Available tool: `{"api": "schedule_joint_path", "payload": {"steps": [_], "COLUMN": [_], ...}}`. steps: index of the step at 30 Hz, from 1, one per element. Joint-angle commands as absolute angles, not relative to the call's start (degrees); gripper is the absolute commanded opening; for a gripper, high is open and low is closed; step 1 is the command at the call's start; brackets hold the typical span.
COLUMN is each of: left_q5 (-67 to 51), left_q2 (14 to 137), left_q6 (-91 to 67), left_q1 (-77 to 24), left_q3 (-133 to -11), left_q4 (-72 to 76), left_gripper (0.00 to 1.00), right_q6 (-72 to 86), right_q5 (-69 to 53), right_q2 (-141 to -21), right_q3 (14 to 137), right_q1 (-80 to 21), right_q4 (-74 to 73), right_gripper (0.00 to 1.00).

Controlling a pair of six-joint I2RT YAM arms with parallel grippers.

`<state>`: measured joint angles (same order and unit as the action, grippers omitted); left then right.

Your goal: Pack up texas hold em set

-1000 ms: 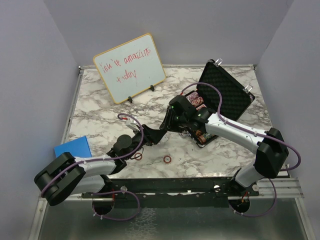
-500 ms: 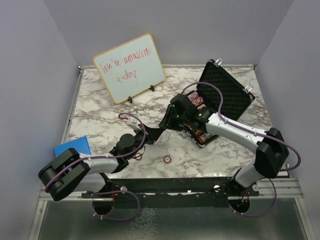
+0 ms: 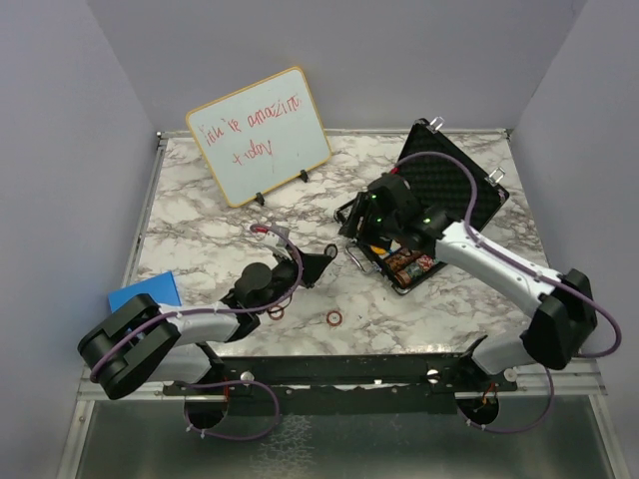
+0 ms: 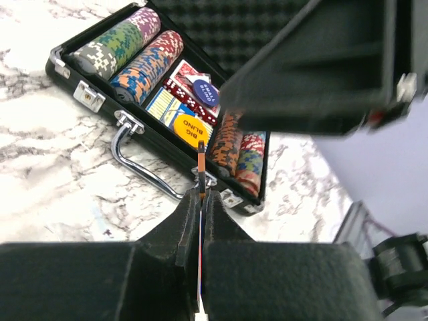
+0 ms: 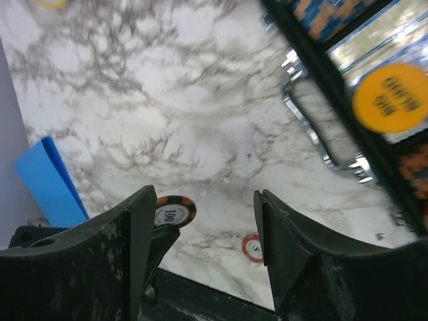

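In the case [image 4: 160,144], open on the table [image 3: 200,249] with foam lid tilted back: chip rows [image 4: 117,47] at both ends, and between them a red deck [image 4: 187,72], a line of dice [image 4: 182,92], a blue disc [image 4: 205,92] and an orange disc [image 4: 189,129]. Left gripper [image 4: 200,200] pressed together on one chip [image 4: 201,160], edge-on, near the case's handle side. Right gripper [image 5: 200,200] spread, holding nothing, over marble beside the handle [image 5: 314,127]. Two loose chips [image 5: 175,210] flat on the table near its front edge.

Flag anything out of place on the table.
A red chip and a second chip lie loose on the marble table near the front edge, outside the open briefcase holding the rest. A third chip is pinched edge-on in the left gripper. Nothing looks damaged.
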<state>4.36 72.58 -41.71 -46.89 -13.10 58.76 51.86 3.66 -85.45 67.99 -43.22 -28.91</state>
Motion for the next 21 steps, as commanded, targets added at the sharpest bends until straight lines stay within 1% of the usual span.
{"api": "schedule_joint_path", "payload": {"steps": [1,3,6,7,9,10,14,16,17,19,21], "left_q5": [-5.1,-9.7,-17.8,-20.5,-25.9,-29.7,-38.0,-40.8,-41.9,-43.6,-44.5], "left_q2": [71.2,70.7,70.0,69.9,70.0,70.1,69.3,68.3,67.8,66.8,65.9], "left_q6": [-26.1,-23.0,-22.9,-24.0,-27.0,-28.6,-32.5,-33.5,-33.8,-34.3,-34.7], "left_q1": [-47.1,-47.1,-46.5,-46.2,-45.6,-45.2,-44.6,-44.3,-44.2,-43.8,-43.5], "left_q3": [-17.8,-20.0,-23.5,-24.4,-26.0,-26.9,-29.0,-29.1,-29.1,-29.0,-28.7], "left_q4": [55.6,52.7,48.4,48.4,48.3,48.3,48.7,48.8,48.9,48.9,49.0], "left_gripper": [0.00,0.00,0.00,0.00,0.00,0.00,0.00,0.00,0.00,0.00,0.00], "right_q6": [44.7,34.7,20.9,17.9,13.8,12.7,10.5,9.8,9.7,9.5,8.5], "right_q5": [12.5,9.3,-5.2,-9.9,-16.7,-19.5,-31.8,-37.5,-39.9,-42.2,-43.6], "right_q2": [-75.9,-71.8,-66.8,-65.6,-63.4,-62.2,-57.5,-55.7,-54.9,-53.9,-53.4], "right_q3": [66.6,64.5,61.5,61.1,59.3,58.1,53.6,52.3,51.8,51.6,52.3], "right_q1": [-37.6,-37.0,-37.0,-37.0,-37.0,-37.0,-37.0,-37.0,-37.0,-37.0,-37.0], "right_q4": [-33.3,-29.7,-25.3,-25.4,-25.9,-25.5,-20.9,-18.8,-17.8,-17.6,-19.0], "right_gripper": [0.67,0.67,0.69,0.72,0.80,0.82,0.83,0.79,0.75,0.63,0.55]}}
